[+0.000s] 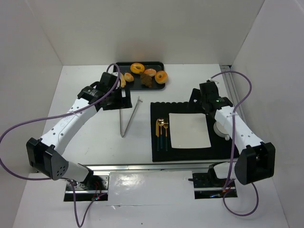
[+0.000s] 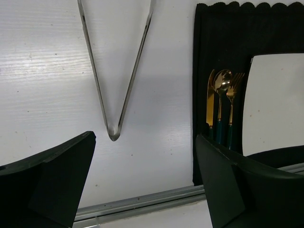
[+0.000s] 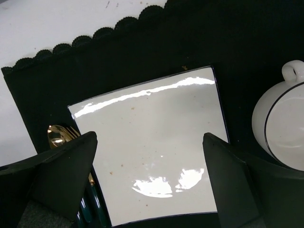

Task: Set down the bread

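The bread (image 1: 150,72) is a round golden-brown bun lying in the black tray (image 1: 159,64) at the back of the table, among orange ring doughnuts (image 1: 137,68). My left gripper (image 1: 118,100) (image 2: 145,137) hovers just in front of the tray's left end, open and empty, looking down on metal tongs and part of the black placemat. My right gripper (image 1: 202,102) (image 3: 149,136) hangs open and empty over the far edge of the white square plate (image 1: 189,129) (image 3: 152,142). Neither wrist view shows the bread.
Metal tongs (image 1: 129,116) (image 2: 113,134) lie on the table in front of the tray, left of the black placemat (image 1: 159,109) (image 2: 204,57) (image 3: 142,52). Gold cutlery (image 1: 162,133) (image 2: 223,109) lies left of the plate. A white cup (image 1: 221,128) (image 3: 280,123) stands at its right. White walls enclose the table.
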### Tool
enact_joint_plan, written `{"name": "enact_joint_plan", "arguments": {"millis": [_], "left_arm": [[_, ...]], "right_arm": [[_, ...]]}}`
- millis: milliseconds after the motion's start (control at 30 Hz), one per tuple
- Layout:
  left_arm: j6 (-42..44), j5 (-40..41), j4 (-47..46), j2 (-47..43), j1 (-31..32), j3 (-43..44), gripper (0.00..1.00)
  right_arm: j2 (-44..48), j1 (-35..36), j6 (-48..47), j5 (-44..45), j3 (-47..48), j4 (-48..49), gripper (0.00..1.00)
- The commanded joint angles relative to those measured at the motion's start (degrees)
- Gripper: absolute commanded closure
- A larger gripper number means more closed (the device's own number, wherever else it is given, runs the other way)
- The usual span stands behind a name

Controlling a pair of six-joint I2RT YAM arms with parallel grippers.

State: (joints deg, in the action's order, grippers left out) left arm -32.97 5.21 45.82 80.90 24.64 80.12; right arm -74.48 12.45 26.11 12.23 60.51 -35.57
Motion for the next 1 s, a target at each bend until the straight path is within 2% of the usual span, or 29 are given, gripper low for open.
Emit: {"name": "enact_joint_plan", "arguments": {"millis": [0,233,333,600,767,967], "left_arm": [[1.1,3.2,1.6,0.6,0.5,2.5,0.0],[0.5,4.5,1.6,1.1,1.6,1.2,0.0],[-0.1,6.6,0.2,1.6,3.0,-2.7,0.0],[-2.3,5.1,-7.7,3.6,5.3,-15.6,0.0],[-2.3,5.7,-13.7,8.3,4.8,-19.6,0.0],[0.6,7.3,-19.4,18.0,2.4,-18.4,0.0]], "right_arm": [[1.5,-0.4,1.2,0.1,-0.9,1.6,0.01],[-1.5,-0.9,1.2,-0.6,-0.3,0.9,0.01],[-2.0,-0.9,1.2,-1.3,-0.3,1.6,0.01],[-4.1,-0.9,1.2,-5.0,-1.0,4.7,0.01],[-6.0,-0.9,1.2,-5.7,0.8,4.7,0.01],[-6.6,-0.9,0.7,-7.0,0.8,5.4,0.01]]}}
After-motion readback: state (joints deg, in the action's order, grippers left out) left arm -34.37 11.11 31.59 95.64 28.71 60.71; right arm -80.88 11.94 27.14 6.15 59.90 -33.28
